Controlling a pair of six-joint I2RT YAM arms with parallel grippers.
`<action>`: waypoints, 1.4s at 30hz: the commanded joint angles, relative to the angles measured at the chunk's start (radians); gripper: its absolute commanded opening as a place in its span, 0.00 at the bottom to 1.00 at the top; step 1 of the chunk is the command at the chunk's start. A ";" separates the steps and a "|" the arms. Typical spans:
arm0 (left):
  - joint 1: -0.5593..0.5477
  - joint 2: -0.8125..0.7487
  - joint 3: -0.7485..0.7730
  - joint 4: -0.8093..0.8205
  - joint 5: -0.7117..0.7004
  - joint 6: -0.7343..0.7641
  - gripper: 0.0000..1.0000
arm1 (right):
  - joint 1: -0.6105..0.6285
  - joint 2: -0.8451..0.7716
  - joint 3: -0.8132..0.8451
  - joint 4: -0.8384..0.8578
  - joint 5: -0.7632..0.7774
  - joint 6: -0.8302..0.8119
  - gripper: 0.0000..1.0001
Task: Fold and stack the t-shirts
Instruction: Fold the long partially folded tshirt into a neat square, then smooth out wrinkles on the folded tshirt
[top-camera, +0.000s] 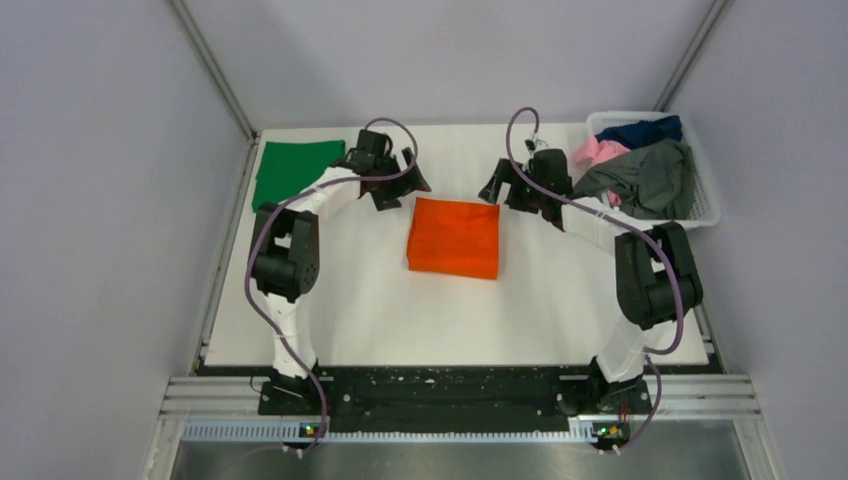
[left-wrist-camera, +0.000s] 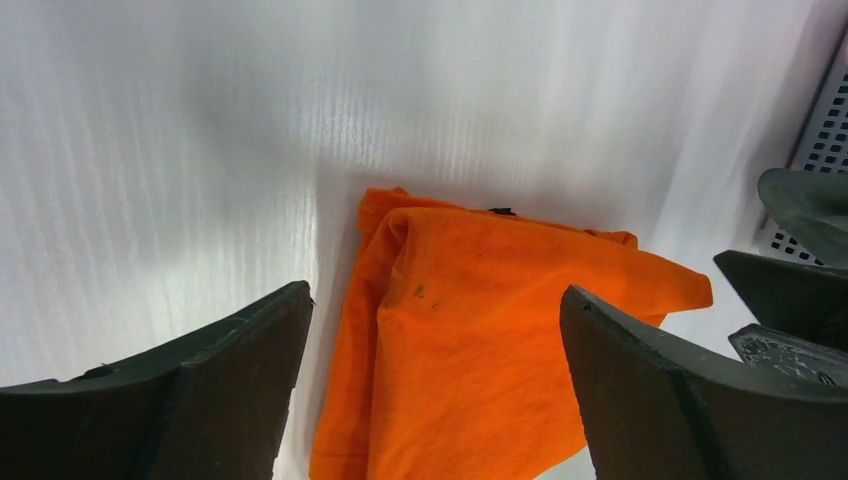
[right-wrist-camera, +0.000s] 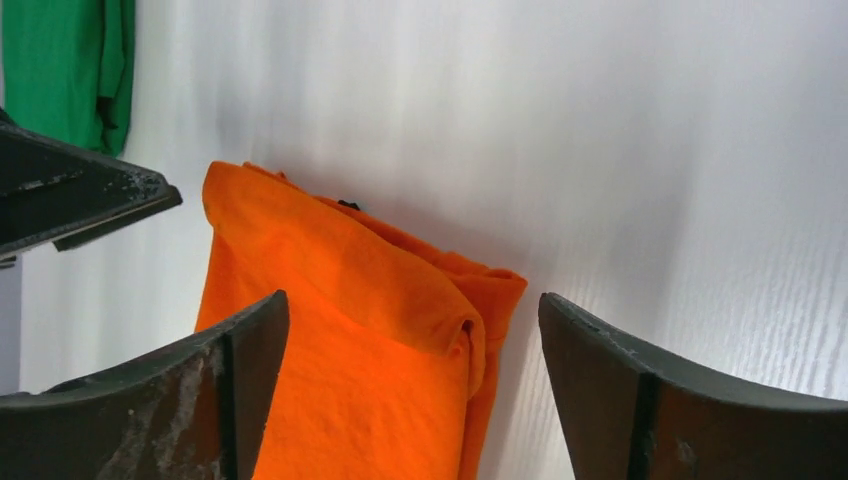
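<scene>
Black fingers (left-wrist-camera: 200, 400) of the left gripper (left-wrist-camera: 436, 300) are standing wide apart, gripping nothing, and hovering by the far left corner of the folded bright orange cloth t-shirt (left-wrist-camera: 470, 360). The right gripper (right-wrist-camera: 413, 305) is likewise gaping wide and empty by that shirt's far right corner. The orange t-shirt is lying as a neat rectangle near the middle of the white counter (top-camera: 400, 310), between the two grippers. A folded plain green t-shirt (top-camera: 295, 170) is resting flat at the counter's far left corner. At the far right corner, a white plastic lattice basket (top-camera: 708, 195) is holding a crumpled grey t-shirt (top-camera: 650, 178), a pink t-shirt (top-camera: 597, 151) and a navy t-shirt (top-camera: 648, 130).
</scene>
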 joint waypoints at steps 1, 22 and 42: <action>-0.003 -0.144 0.011 0.001 -0.077 0.001 0.99 | -0.012 -0.052 0.032 -0.015 0.010 -0.040 0.98; -0.241 -0.279 -0.465 0.214 0.147 -0.025 0.99 | -0.017 0.126 -0.001 0.372 -0.376 0.209 0.99; -0.235 -0.411 -0.490 0.195 0.097 -0.006 0.99 | -0.024 0.115 0.174 0.114 -0.306 0.065 0.99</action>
